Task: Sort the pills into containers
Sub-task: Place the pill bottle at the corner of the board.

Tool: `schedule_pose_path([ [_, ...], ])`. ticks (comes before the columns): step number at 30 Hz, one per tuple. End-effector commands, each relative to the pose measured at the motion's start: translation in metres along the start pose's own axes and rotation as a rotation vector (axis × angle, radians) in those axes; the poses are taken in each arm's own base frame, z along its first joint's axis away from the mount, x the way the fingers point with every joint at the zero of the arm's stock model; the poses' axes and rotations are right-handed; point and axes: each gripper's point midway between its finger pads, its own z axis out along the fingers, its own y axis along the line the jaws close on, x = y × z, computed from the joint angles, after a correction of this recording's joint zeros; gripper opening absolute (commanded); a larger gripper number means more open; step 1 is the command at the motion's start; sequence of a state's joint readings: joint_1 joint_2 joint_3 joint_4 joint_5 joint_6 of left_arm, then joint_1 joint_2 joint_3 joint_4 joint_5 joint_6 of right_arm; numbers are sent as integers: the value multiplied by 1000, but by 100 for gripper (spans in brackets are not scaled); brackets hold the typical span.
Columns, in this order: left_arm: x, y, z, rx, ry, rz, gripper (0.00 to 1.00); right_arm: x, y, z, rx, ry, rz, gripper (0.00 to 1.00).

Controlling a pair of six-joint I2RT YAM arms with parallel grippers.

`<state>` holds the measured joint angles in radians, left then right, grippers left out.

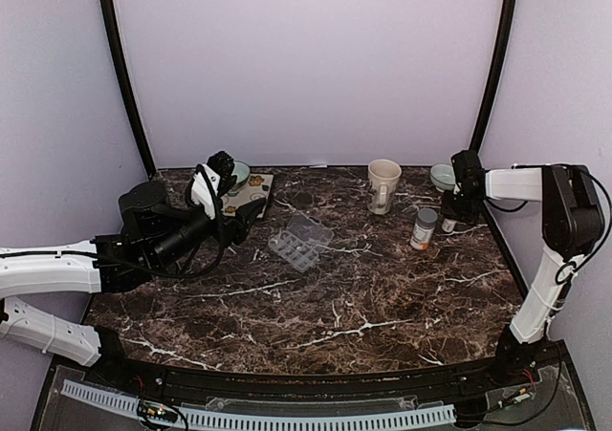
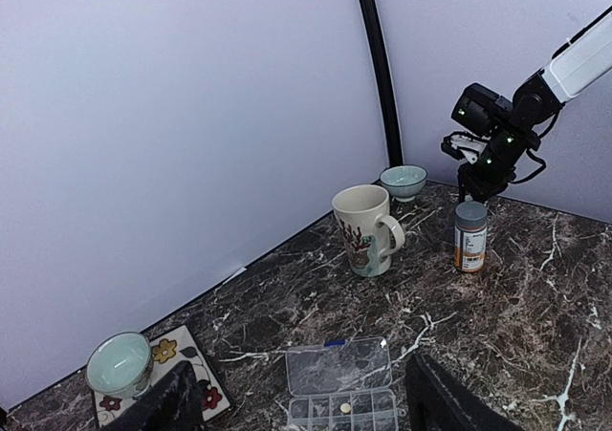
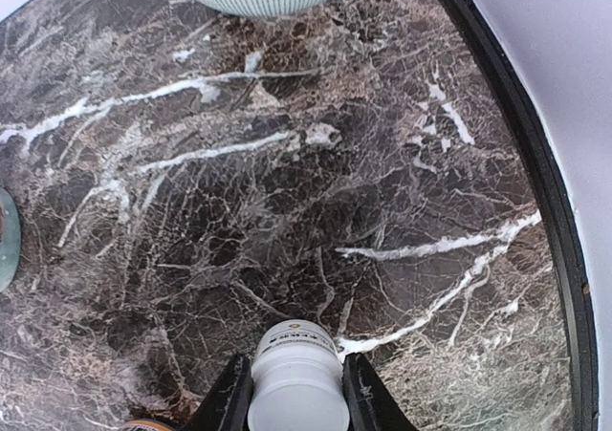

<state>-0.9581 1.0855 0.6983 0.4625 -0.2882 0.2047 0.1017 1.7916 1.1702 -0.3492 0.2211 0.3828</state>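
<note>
**Item: pill organizer (image 1: pixel 299 243).** I find it on the desk (image 1: pixel 382 307) a little left of centre, its lid thrown open toward the back wall and its long axis skewed to the desk's edges. One small yellowish pill (image 2: pixel 345 408) sits in a cell.

**Left tool (image 2: pixel 301 398).** Its fingers are spread wide with nothing between them. From its wrist view the organizer lies just ahead and below, its long side running from one finger to the other. I judge this the nearer arm.

**Right tool (image 3: pixel 296 407).** At the far right corner, well apart from the organizer, it is clamped on the small white bottle (image 3: pixel 296 383), just beside the orange bottle (image 1: pixel 424 228). To bring the contents over, I judge it must travel left, toward the organizer.
</note>
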Motion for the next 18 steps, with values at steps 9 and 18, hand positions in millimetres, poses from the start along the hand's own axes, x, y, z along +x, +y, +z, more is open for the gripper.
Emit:
schedule_pose_path([
  [9, -10, 5, -4, -7, -31, -19, 75, 12, -5, 13, 17, 36, 6, 39],
  [18, -11, 5, -4, -7, -31, -19, 75, 6, -3, 4, 3, 19, 10, 46],
])
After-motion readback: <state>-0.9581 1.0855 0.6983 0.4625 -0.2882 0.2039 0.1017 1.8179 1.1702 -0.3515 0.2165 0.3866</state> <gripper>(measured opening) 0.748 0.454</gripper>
